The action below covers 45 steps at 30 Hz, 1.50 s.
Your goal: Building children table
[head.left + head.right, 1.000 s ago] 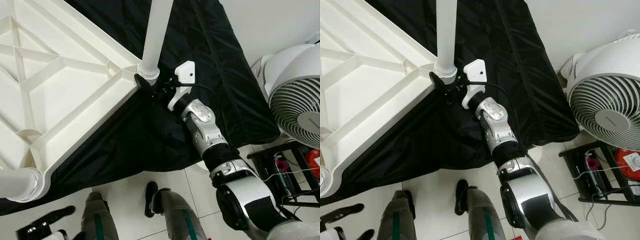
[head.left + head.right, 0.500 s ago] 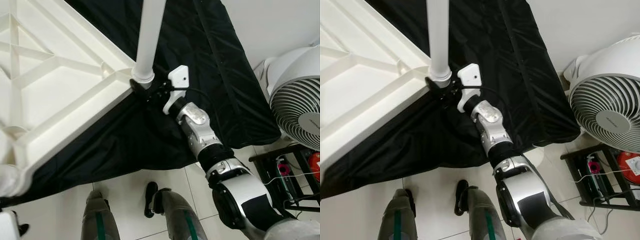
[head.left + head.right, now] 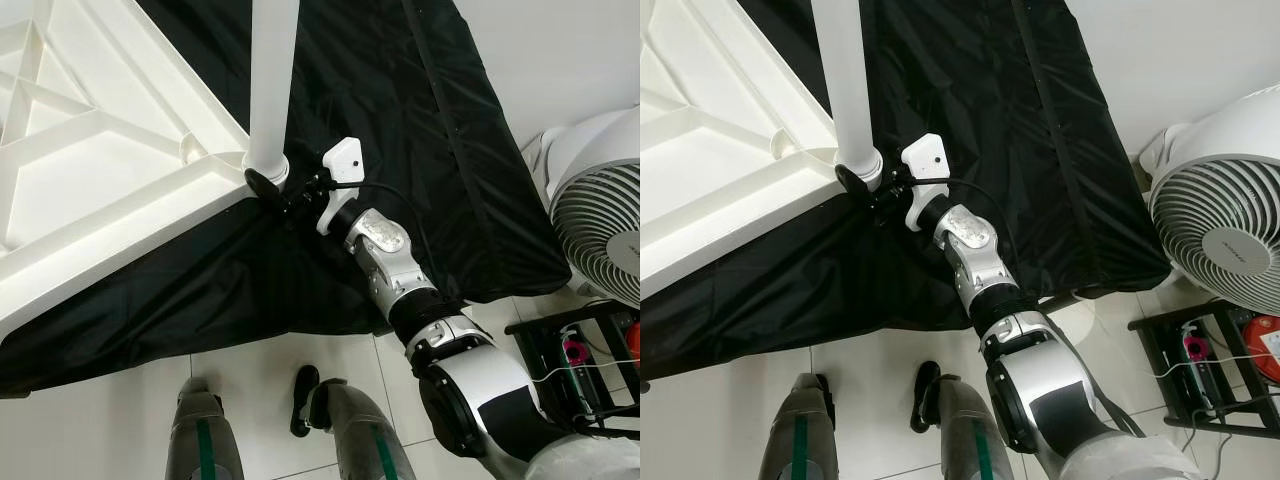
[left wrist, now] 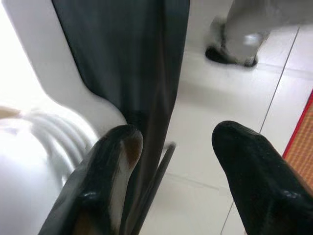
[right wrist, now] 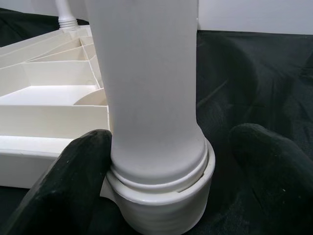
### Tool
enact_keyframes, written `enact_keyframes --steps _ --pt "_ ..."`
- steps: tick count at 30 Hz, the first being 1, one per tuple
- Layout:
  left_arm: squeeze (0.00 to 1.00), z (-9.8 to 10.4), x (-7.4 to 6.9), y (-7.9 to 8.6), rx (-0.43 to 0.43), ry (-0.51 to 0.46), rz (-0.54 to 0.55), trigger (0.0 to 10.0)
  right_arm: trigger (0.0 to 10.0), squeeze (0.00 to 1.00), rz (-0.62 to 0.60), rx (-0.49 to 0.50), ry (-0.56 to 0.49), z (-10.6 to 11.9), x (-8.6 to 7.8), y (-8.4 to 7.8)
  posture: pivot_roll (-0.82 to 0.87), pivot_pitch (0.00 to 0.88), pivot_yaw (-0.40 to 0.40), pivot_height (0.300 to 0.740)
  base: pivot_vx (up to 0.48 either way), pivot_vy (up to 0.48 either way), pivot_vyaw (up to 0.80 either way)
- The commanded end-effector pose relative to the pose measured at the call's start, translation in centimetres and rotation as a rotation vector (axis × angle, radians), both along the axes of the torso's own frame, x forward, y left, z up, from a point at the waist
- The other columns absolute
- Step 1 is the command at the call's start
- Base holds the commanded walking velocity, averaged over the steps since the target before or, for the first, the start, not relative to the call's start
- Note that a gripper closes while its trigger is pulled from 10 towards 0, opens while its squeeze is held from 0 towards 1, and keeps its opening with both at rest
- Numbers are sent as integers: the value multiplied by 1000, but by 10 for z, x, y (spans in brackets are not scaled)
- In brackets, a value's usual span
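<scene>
One leg: white table leg stands upright in the corner socket of the upturned tabletop, on black cloth.
Right gripper: fingers apart, one pad touching the leg's base collar, other clear.
Left gripper: fingers apart, by the tabletop edge.
Risk: one-sided push may tilt the leg or cross its thread; tabletop may slide on cloth.
</scene>
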<state>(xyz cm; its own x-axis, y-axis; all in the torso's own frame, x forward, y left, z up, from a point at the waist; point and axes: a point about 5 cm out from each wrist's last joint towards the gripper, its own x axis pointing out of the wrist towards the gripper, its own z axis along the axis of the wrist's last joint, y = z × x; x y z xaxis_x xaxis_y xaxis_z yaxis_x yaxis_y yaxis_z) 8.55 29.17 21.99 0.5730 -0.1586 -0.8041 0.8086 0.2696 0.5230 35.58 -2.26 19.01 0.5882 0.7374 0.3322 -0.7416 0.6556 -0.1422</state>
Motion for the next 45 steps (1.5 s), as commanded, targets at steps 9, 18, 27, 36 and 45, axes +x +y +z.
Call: enact_keyframes --steps 9,18,27,36,45 --pt "0 -18 -54 -25 -272 410 91 10000 10000 0 -40 0 21 -6 3 -8 370 301 -99 740 0 0 0" --pt "0 -11 -63 31 42 420 246 10000 10000 0 -37 10 32 -8 2 -4 406 295 -90 740 0 0 0" --pt "0 18 -7 60 258 -54 247 10000 10000 0 -40 25 35 -6 3 0 407 281 -86 740 0 0 0" --pt "0 38 42 46 187 -478 221 10000 10000 0 -62 28 37 -7 4 -4 387 271 -84 740 0 0 0" --pt "0 1 42 1 -198 -406 214 10000 10000 0 -79 16 38 -8 6 -7 376 267 -90 740 0 0 0"
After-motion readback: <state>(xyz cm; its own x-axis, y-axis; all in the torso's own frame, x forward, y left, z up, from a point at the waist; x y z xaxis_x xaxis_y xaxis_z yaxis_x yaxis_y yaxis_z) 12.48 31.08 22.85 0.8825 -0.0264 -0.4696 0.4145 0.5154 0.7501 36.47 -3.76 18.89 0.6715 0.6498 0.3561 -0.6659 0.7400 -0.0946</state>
